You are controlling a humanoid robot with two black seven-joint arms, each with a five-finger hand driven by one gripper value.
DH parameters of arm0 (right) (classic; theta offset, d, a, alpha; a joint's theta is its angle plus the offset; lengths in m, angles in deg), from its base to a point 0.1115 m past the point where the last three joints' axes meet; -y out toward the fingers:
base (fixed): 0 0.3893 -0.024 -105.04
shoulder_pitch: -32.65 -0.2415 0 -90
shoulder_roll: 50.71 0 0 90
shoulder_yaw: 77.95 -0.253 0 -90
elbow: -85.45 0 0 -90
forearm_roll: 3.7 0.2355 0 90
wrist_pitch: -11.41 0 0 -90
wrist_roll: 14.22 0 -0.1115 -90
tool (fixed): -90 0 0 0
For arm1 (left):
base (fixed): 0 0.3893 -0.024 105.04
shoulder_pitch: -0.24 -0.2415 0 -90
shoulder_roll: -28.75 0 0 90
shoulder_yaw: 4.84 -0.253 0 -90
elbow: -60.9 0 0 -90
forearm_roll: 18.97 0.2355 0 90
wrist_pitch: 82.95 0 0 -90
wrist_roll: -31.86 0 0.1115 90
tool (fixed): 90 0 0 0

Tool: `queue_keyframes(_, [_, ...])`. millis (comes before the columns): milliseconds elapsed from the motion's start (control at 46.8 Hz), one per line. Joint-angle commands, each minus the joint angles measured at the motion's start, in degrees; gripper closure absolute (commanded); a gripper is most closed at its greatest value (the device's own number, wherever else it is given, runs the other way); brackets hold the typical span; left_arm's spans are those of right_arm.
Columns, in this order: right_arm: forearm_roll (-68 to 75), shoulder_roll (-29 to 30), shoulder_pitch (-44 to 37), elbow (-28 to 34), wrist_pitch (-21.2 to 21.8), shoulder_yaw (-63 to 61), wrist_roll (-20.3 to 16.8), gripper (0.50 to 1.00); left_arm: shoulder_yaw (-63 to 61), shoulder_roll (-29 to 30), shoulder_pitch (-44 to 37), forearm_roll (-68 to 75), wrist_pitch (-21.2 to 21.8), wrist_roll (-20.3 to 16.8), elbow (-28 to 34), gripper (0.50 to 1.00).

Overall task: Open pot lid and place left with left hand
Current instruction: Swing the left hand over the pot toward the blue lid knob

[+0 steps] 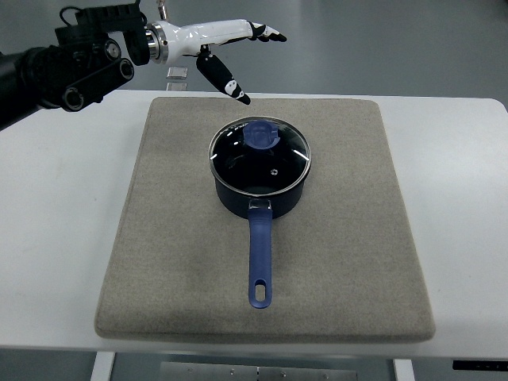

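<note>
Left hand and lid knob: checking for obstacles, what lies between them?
Nothing: the top view shows only bare mat between the open left hand and the knob.

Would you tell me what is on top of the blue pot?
A glass lid with a blue knob covers the pot. Through the glass the inside looks dark; any contents cannot be made out.
</note>
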Motion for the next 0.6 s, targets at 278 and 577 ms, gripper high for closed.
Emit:
queue_keyframes(278, [0.00,0.00,0.02,-0.01,0.00,0.00,-0.01,0.583,0.52,6.85,2.64,26.73,-1.63,-2.76,-10.53,0.512])
queue_keyframes(577, [0.00,0.00,0.02,-0.01,0.00,0.00,-0.01,0.583,0.96,8.88,8.00,26.73,-1.63,-2.76,-17.56,0.512])
